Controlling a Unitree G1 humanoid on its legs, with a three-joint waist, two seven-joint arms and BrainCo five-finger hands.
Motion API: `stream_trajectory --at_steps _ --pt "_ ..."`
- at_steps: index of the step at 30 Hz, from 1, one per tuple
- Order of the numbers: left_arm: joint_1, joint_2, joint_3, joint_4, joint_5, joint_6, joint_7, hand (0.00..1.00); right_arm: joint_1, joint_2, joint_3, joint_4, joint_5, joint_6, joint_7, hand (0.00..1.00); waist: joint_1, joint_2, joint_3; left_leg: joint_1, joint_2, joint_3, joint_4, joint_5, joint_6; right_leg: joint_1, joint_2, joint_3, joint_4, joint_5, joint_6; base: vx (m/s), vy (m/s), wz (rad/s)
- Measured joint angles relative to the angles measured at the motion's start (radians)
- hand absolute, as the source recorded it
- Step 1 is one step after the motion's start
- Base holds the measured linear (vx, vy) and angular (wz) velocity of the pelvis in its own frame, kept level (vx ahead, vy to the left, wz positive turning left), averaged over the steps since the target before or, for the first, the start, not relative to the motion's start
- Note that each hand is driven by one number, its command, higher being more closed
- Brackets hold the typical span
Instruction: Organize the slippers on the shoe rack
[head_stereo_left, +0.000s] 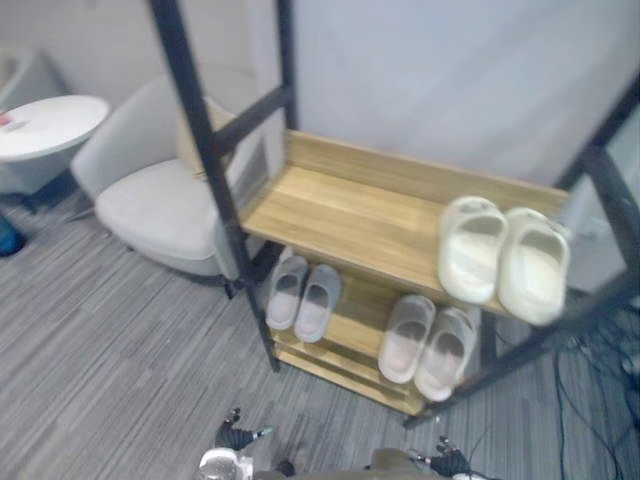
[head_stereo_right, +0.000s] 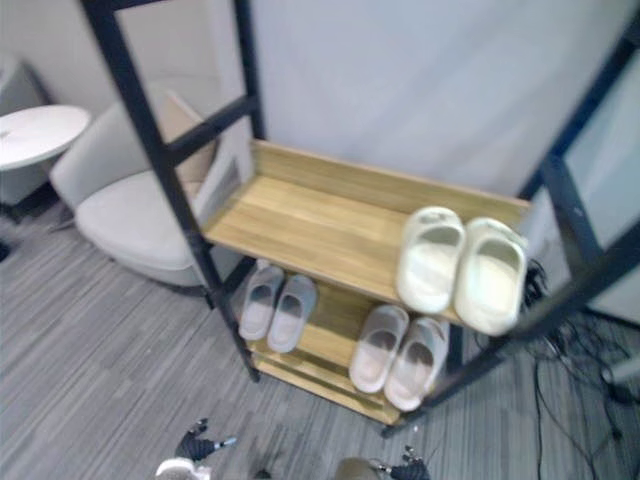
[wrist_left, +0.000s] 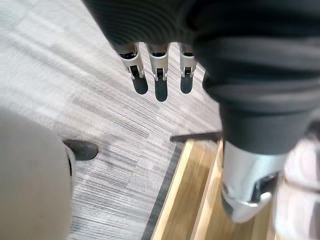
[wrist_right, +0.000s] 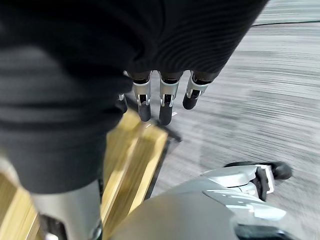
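Left hand (wrist_left: 160, 80) & right hand (wrist_right: 167, 102) hung loose, empty. Cream slippers (head_stereo_left: 505, 262) sat ahead & above, nearer right hand, long axes pointing away from it, atop shoe rack (head_stereo_left: 340, 210).

Nothing legible anywhere: no print to make out on the cream slippers (head_stereo_left: 472, 250), the grey slippers (head_stereo_left: 288, 290), the wooden shoe rack (head_stereo_left: 340, 215) or the white round table (head_stereo_left: 50, 125).
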Motion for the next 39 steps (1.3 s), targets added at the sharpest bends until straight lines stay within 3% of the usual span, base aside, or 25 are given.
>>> stream_trajectory --at_steps 2,5,8,10,11,12,14,16,17,18,19,22,24,25,27,28,30,32,34,35,36,38,39 --pt "-0.007 -0.022 0.024 -0.001 -0.005 -0.001 0.0 0.0 0.002 -0.005 0.0 -0.014 0.0 0.002 0.0 0.0 0.012 0.003 0.001 -0.015 -0.005 -0.072 -0.002 0.027 -0.021 0.039 -0.002 -0.012 -0.058 -0.021 -0.024 0.05 -0.229 1.08" --pt "-0.012 -0.045 0.029 -0.019 -0.006 -0.002 0.0 0.0 -0.021 -0.012 0.02 -0.041 0.001 0.001 0.0 0.0 0.021 0.008 0.0 -0.076 -0.011 -0.153 -0.001 0.057 -0.044 0.089 -0.02 -0.113 -0.193 -0.049 -0.022 -0.02 -0.213 0.96" --pt "-0.035 -0.059 0.027 -0.019 -0.011 -0.002 0.0 0.0 -0.049 0.02 0.042 -0.077 0.004 -0.007 0.0 0.0 0.039 0.009 0.012 -0.141 -0.04 -0.158 0.063 0.072 -0.055 0.126 -0.031 -0.19 -0.272 -0.068 -0.035 -0.08 -0.142 0.87" --pt "-0.047 -0.077 0.027 -0.034 -0.026 -0.002 0.001 0.0 -0.083 0.064 0.044 -0.076 0.006 -0.012 0.001 0.0 0.038 0.0 0.026 -0.185 -0.059 0.034 0.098 0.127 0.016 0.14 -0.053 -0.254 -0.277 -0.081 -0.042 -0.1 -0.039 1.11" --pt "-0.047 -0.088 0.033 -0.051 -0.026 -0.003 0.001 0.0 -0.095 0.083 0.05 -0.086 0.006 -0.014 0.003 0.0 0.037 0.012 0.032 -0.207 -0.024 0.264 0.143 0.053 0.125 0.142 -0.05 -0.299 -0.289 -0.085 -0.048 -0.16 -0.052 1.38" --pt "-0.067 -0.093 0.037 -0.048 -0.025 0.0 0.0 0.0 -0.113 0.114 0.052 -0.106 0.005 -0.015 0.003 0.0 0.032 0.023 0.054 -0.29 0.08 0.528 0.333 -0.06 0.188 0.165 -0.038 -0.384 -0.308 -0.099 -0.058 -0.16 -0.051 1.21" --pt "-0.077 -0.096 0.026 -0.035 -0.025 0.001 0.0 0.0 -0.116 0.12 0.051 -0.104 0.006 -0.015 0.004 0.0 0.023 0.031 0.058 -0.316 0.145 0.648 0.415 -0.109 0.197 0.175 -0.033 -0.465 -0.312 -0.104 -0.062 -0.15 -0.037 1.11" --pt "-0.091 -0.092 0.014 -0.022 -0.024 -0.002 0.0 0.0 -0.112 0.116 0.048 -0.095 0.007 -0.014 0.003 0.0 0.013 0.011 0.057 -0.318 0.173 0.752 0.584 -0.189 0.175 0.19 -0.085 -0.603 -0.314 -0.148 -0.044 -0.19 0.056 1.01" --pt "-0.094 -0.089 0.009 -0.011 -0.024 -0.002 0.0 0.0 -0.109 0.114 0.046 -0.095 0.007 -0.014 0.003 0.0 0.012 0.01 0.056 -0.313 0.177 0.759 0.612 -0.204 0.166 0.192 -0.09 -0.614 -0.314 -0.147 -0.043 -0.09 0.134 0.94" --pt "-0.099 -0.078 -0.01 0.026 -0.024 -0.002 0.0 0.0 -0.101 0.108 0.024 -0.093 0.014 -0.014 -0.002 0.0 0.005 0.015 0.052 -0.278 0.194 0.752 0.652 -0.249 0.112 0.205 -0.093 -0.652 -0.332 -0.138 -0.025 -0.01 0.149 0.93" --pt "-0.103 -0.075 -0.025 0.05 -0.024 -0.001 0.0 0.0 -0.102 0.097 0.019 -0.085 0.022 -0.015 -0.002 0.0 0.004 0.039 0.042 -0.252 0.189 0.698 0.582 -0.285 0.048 0.201 -0.072 -0.655 -0.324 -0.136 -0.011 0.06 0.191 1.09" --pt "-0.123 -0.042 -0.07 0.077 -0.027 -0.001 0.0 0.0 -0.137 0.092 0.019 -0.022 0.039 -0.004 -0.001 0.0 0.004 0.004 0.053 -0.237 0.074 0.624 0.46 -0.268 0.087 0.146 -0.116 -0.563 -0.241 -0.099 0.015 0.1 0.257 0.88" --pt "-0.118 -0.04 -0.069 0.079 -0.036 -0.001 0.0 0.0 -0.144 0.093 0.02 -0.018 0.038 -0.004 0.0 0.0 0.008 0.0 0.058 -0.185 0.026 0.589 0.42 -0.27 0.105 0.081 -0.168 -0.518 -0.018 -0.075 0.021 0.14 0.222 0.63" --pt "-0.115 -0.028 -0.078 0.083 -0.044 -0.001 0.0 0.0 -0.149 0.092 0.021 -0.02 0.038 -0.006 0.003 0.0 0.004 0.012 0.068 -0.137 0.003 0.565 0.385 -0.265 0.114 0.012 -0.174 -0.455 0.142 -0.068 0.016 0.2 0.206 0.68" --pt "-0.11 0.0 -0.108 0.103 -0.045 -0.001 0.0 0.0 -0.149 0.09 0.022 -0.028 0.038 -0.014 0.009 0.0 -0.011 0.013 0.066 -0.052 -0.022 0.511 0.297 -0.245 0.116 -0.061 -0.103 -0.353 0.25 -0.095 0.022 0.25 0.144 0.86" --pt "-0.107 0.005 -0.108 0.11 -0.045 -0.001 0.0 0.0 -0.149 0.083 0.023 -0.028 0.038 -0.02 0.01 0.0 -0.011 0.016 0.065 -0.019 -0.027 0.483 0.244 -0.226 0.118 -0.11 -0.061 -0.33 0.228 -0.106 0.025 0.27 0.106 0.88" --pt "-0.107 0.01 -0.107 0.119 -0.045 -0.001 0.0 0.0 -0.158 0.075 0.023 -0.024 0.038 -0.022 0.012 0.0 -0.011 0.017 0.066 0.029 -0.041 0.433 0.167 -0.201 0.12 -0.186 -0.027 -0.331 0.122 -0.111 0.019 0.28 0.061 0.75" --pt "-0.107 0.005 -0.093 0.12 -0.045 0.0 -0.001 0.0 -0.175 0.062 0.021 -0.006 0.038 -0.022 0.015 0.0 -0.014 0.027 0.075 0.086 -0.038 0.38 0.114 -0.195 0.125 -0.24 0.042 -0.277 -0.063 -0.075 -0.001 0.38 0.013 0.66" --pt "-0.107 0.001 -0.082 0.12 -0.045 -0.001 -0.003 0.0 -0.185 0.054 0.02 0.005 0.038 -0.024 0.015 0.0 -0.04 0.028 0.079 0.134 -0.035 0.305 0.089 -0.21 0.103 -0.251 0.09 -0.177 -0.235 0.034 -0.009 0.39 -0.044 1.03" --pt "-0.106 0.001 -0.078 0.12 -0.045 -0.001 -0.004 0.0 -0.186 0.052 0.02 0.01 0.038 -0.023 0.016 0.0 -0.051 0.021 0.076 0.147 -0.037 0.281 0.09 -0.223 0.084 -0.249 0.094 -0.15 -0.274 0.081 -0.016 0.56 -0.151 1.35" --pt "-0.102 -0.006 -0.063 0.12 -0.044 -0.001 -0.007 0.0 -0.173 0.048 0.016 0.012 0.044 -0.02 0.017 0.0 -0.058 0.015 0.073 0.168 -0.035 0.237 0.104 -0.247 0.066 -0.242 0.091 -0.142 -0.271 0.169 -0.044 0.49 -0.165 1.16" --pt "-0.092 -0.026 -0.021 0.116 -0.044 -0.004 -0.008 0.0 -0.175 0.051 0.016 0.012 0.04 -0.018 0.016 0.0 -0.044 0.034 0.061 0.15 -0.003 0.209 0.2 -0.258 0.052 -0.215 0.096 -0.194 -0.243 0.127 -0.081 0.56 -0.187 0.98" --pt "-0.095 -0.047 0.006 0.112 -0.044 -0.004 -0.007 0.0 -0.175 0.049 0.02 0.007 0.039 -0.018 0.017 0.0 -0.043 0.038 0.063 0.068 0.0 0.225 0.374 -0.262 0.046 -0.194 0.089 -0.223 -0.246 0.098 -0.092 0.61 -0.197 0.92"
